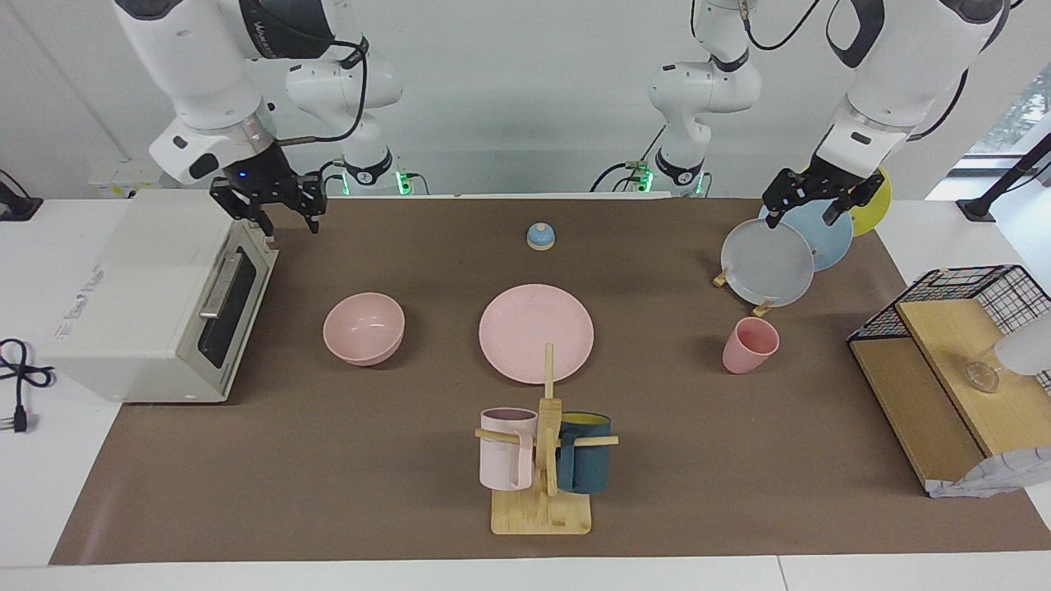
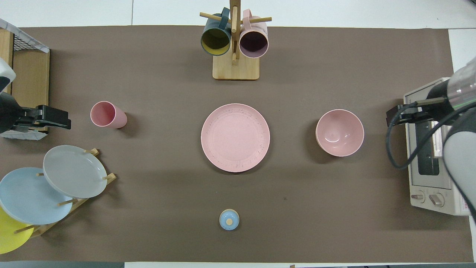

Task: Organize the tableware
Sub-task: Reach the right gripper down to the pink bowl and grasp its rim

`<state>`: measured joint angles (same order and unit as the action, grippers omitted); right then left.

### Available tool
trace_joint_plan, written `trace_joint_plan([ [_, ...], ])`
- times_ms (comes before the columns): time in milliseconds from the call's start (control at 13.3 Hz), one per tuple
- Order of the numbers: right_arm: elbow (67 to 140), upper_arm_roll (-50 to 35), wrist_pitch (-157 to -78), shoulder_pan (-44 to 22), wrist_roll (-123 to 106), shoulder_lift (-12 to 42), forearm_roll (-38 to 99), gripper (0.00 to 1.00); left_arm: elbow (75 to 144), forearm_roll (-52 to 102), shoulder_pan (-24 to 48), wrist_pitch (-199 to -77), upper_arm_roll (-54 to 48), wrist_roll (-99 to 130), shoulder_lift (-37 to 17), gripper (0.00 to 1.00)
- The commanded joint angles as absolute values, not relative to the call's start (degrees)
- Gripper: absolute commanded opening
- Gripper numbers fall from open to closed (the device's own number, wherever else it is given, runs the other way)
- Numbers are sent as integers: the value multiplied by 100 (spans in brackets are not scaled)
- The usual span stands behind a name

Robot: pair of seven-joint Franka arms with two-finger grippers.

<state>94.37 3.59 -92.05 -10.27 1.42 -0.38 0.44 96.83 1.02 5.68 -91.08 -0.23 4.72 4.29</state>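
Note:
The pink plate (image 1: 536, 332) (image 2: 235, 137) lies flat at the middle of the brown mat. The pink bowl (image 1: 364, 328) (image 2: 340, 132) stands upright toward the right arm's end, and the small pink cup (image 1: 749, 345) (image 2: 108, 114) stands upright toward the left arm's end. My right gripper (image 1: 289, 222) (image 2: 397, 114) hangs open and empty in the air over the oven's front edge, apart from the bowl. My left gripper (image 1: 801, 215) (image 2: 55, 118) waits open and empty above the left arm's end of the table.
A white toaster oven (image 1: 156, 304) (image 2: 433, 156) stands at the right arm's end. A rack of grey, blue and yellow plates (image 1: 768, 263), a wire-and-wood shelf (image 1: 944, 361), a mug tree (image 1: 542, 460) with two mugs and a small blue bell (image 1: 540, 236) also stand on the table.

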Motion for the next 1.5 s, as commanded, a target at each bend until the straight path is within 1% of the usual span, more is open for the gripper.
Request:
trace_joint_plan([
  [0,9571,343,-9920,-1466,543,420,298,21,9686,62,580,-9009,-9,448,492,100],
  [75,9580,343,-10262,-1668,667,665,299,21,9686,62,580,-9009,-9,448,492,100],
  [150,9606,343,-10535,-1766,651,903,299,18,9686,62,580,-9009,-9,448,492,100],
  [225,9693,343,-10782,-1775,633,1053,299,12,9686,62,580,-9009,9,448,492,100],
  [300,9999,343,-11167,-1819,624,1063,290,11,9686,62,580,-9009,-9,448,492,100],
  [375,10411,343,-11554,-1915,624,994,290,13,9686,62,580,-9009,9,448,492,100],
  [450,10676,343,-11775,-1986,607,915,273,22,9686,62,580,-9026,-9,448,492,100],
  [525,10818,343,-11899,-2012,572,897,229,39,9686,62,580,-9061,-9,448,492,100],
  [600,10932,343,-11961,-2013,484,896,229,40,9686,62,580,-9053,-9,457,483,100],
  [675,11047,343,-12049,-2021,475,888,229,53,9686,62,589,-9018,-9,457,492,100],
  [750,11135,343,-12111,-2030,466,862,220,59,9686,62,580,-9018,-9,483,492,100],
  [900,11346,343,-12172,-2013,352,835,211,59,9686,62,632,-9000,-9,466,492,100],
  [1125,11916,352,-12418,-2013,360,634,211,56,9686,62,642,-9009,-9,474,492,100],
  [1425,12164,352,-12586,-1960,352,554,97,54,9694,62,650,-9044,-9,457,492,100],
])
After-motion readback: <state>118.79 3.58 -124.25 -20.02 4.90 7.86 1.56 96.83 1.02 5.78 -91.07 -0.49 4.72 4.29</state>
